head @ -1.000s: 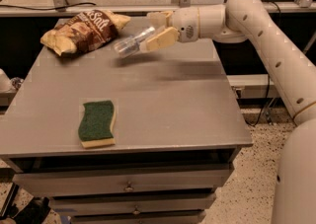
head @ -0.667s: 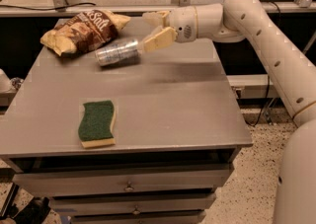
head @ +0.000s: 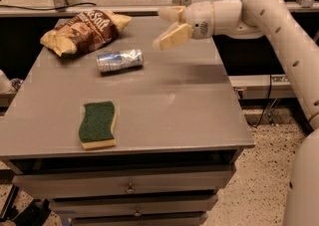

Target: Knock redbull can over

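The redbull can [head: 119, 60] lies on its side on the table [head: 189, 105], just beside the chip bag [head: 84, 31]; the gripper [head: 166, 27] hovers near it, not touching, fingers spread wide, holding nothing

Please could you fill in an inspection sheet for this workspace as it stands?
Surface: grey table, with drawers beneath.
Job's things: redbull can lying on its side, near the chip bag.
Clutter: chip bag at far left; green sponge near the front edge.
Grippers: claw open, above the table right of the can, touching nothing.
Cables: black cable hanging right of the table.
Surroundings: speckled floor.
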### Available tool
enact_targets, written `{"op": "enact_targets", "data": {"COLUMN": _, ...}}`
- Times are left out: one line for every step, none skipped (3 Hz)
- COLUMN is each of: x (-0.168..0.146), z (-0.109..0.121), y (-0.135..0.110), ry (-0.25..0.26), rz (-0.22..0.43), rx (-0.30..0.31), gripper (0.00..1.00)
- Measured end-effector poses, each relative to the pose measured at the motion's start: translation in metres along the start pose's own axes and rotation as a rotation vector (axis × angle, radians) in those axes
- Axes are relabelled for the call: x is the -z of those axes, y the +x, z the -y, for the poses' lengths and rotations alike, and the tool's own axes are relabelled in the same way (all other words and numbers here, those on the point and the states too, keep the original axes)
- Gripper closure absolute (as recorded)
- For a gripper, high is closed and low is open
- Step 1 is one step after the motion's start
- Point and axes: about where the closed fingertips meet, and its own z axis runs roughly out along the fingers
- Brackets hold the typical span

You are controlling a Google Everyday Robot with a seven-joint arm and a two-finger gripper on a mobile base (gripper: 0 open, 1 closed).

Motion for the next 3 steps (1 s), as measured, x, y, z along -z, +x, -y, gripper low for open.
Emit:
{"op": "enact_targets", "data": {"x": 0.051, "z": 0.013, "y": -0.005, "ry": 0.067, "rz": -0.067, "rx": 0.063, "gripper": 0.00}}
{"op": "enact_targets", "data": {"x": 0.112, "z": 0.025, "y": -0.025, "ry": 0.156, "rz": -0.151, "rx": 0.144, "gripper": 0.00}}
{"op": "enact_targets", "data": {"x": 0.127, "z": 0.028, "y": -0.042, "ry": 0.187, "rz": -0.147, "rx": 0.178, "gripper": 0.00}}
